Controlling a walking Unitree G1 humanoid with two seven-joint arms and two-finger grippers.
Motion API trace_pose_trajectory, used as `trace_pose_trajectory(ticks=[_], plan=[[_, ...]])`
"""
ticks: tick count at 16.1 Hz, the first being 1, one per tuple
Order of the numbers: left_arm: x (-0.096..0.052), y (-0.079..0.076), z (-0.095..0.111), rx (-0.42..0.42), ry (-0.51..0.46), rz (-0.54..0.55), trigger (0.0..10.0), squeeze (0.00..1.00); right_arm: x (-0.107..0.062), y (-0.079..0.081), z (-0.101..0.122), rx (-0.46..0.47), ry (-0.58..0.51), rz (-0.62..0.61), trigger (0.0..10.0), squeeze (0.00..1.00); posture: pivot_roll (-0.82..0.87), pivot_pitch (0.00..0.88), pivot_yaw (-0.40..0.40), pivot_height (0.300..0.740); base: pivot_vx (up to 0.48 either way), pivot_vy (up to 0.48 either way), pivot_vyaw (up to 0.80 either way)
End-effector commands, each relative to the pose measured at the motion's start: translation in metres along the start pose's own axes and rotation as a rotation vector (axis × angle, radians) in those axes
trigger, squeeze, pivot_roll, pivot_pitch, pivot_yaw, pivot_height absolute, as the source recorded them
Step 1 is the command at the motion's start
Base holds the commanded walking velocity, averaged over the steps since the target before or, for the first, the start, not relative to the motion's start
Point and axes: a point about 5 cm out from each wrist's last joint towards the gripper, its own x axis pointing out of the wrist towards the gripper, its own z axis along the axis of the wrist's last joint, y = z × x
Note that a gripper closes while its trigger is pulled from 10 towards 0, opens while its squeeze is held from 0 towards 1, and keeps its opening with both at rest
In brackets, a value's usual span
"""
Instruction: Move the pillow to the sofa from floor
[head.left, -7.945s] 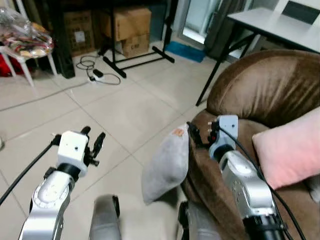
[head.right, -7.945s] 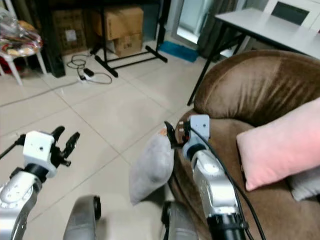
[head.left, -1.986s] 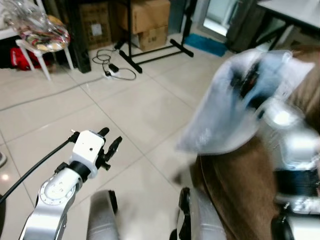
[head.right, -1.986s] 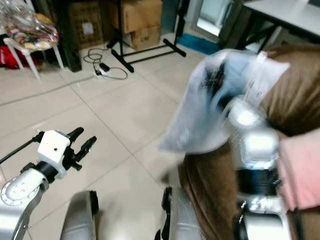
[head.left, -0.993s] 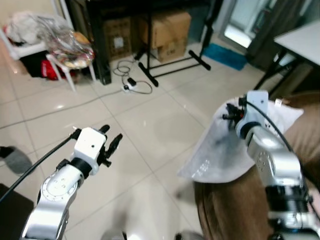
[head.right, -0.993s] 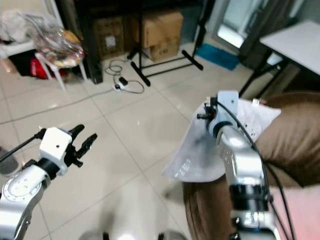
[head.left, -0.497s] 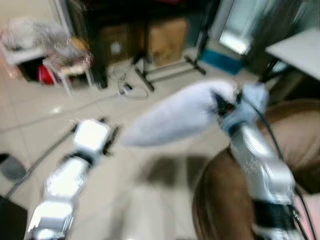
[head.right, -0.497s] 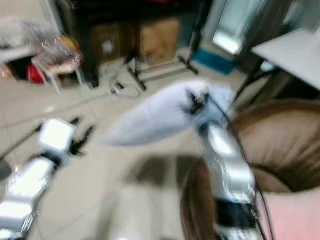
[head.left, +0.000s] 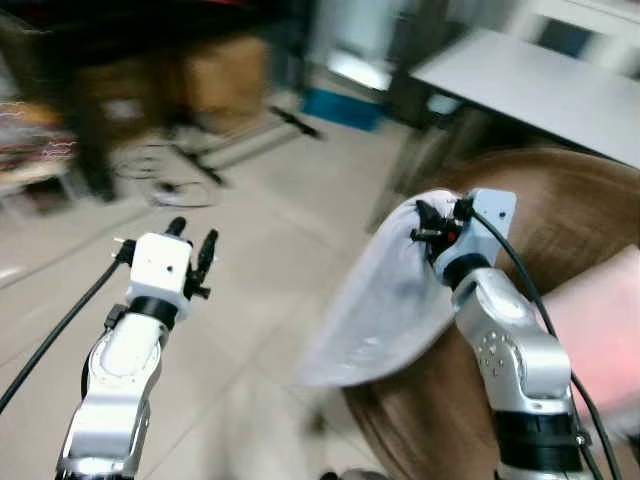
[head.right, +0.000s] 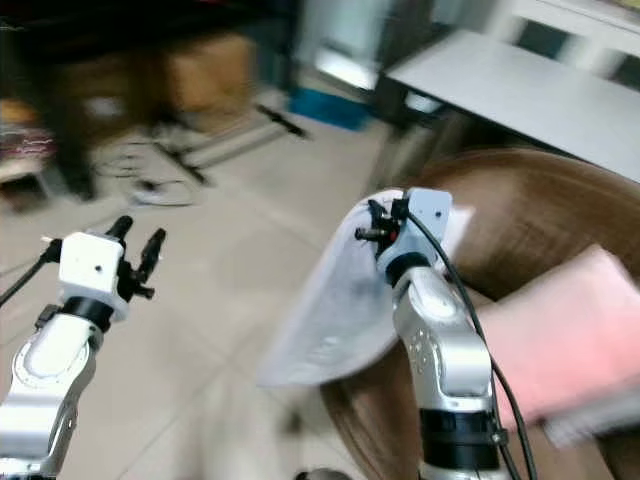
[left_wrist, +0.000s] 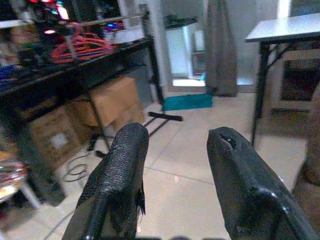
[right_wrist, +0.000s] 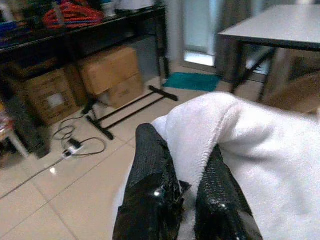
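Right gripper raised at 2 o'clock of the head view, jaws clenched on the top edge of the white pillow. Pillow hangs off the floor, in the air at the front edge of the brown sofa. Pink cushion lies on the sofa seat at 3 o'clock. Left gripper held up at 9 o'clock, jaws released, holding nothing. Cardboard boxes sit under the dark rack at 11 o'clock; contents cannot be told. Head views blurred.
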Motion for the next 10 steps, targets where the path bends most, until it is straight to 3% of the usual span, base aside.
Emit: trace_pose_trajectory(ticks=[1,2,3,5,10], plan=[[0.002,0.005,0.001,0.007,-0.003,0.037,10.0,0.00,-0.002,0.005,0.011,0.004,-0.058,0.033,10.0,0.00,0.06,0.000,-0.091,0.740,0.000,0.000,-0.79],[0.003,0.011,-0.001,0.033,0.029,0.080,10.0,0.00,-0.002,0.007,0.010,0.006,-0.055,0.043,10.0,0.00,0.06,0.000,-0.092,0.740,0.000,0.000,-0.79],[0.003,0.012,0.000,-0.013,0.036,0.035,10.0,0.00,-0.002,0.009,0.008,0.002,-0.049,0.052,10.0,0.00,0.07,0.000,-0.091,0.740,0.000,0.000,-0.79],[0.002,0.014,0.002,-0.018,0.019,0.017,10.0,0.00,-0.001,0.015,0.005,-0.023,-0.039,0.085,10.0,0.00,0.07,0.000,-0.088,0.740,0.000,0.000,-0.77],[-0.002,0.004,0.002,-0.041,0.022,-0.071,10.0,0.00,-0.003,0.026,0.000,-0.050,-0.015,0.191,10.0,0.00,0.06,0.000,-0.082,0.740,0.000,0.000,-0.76]])
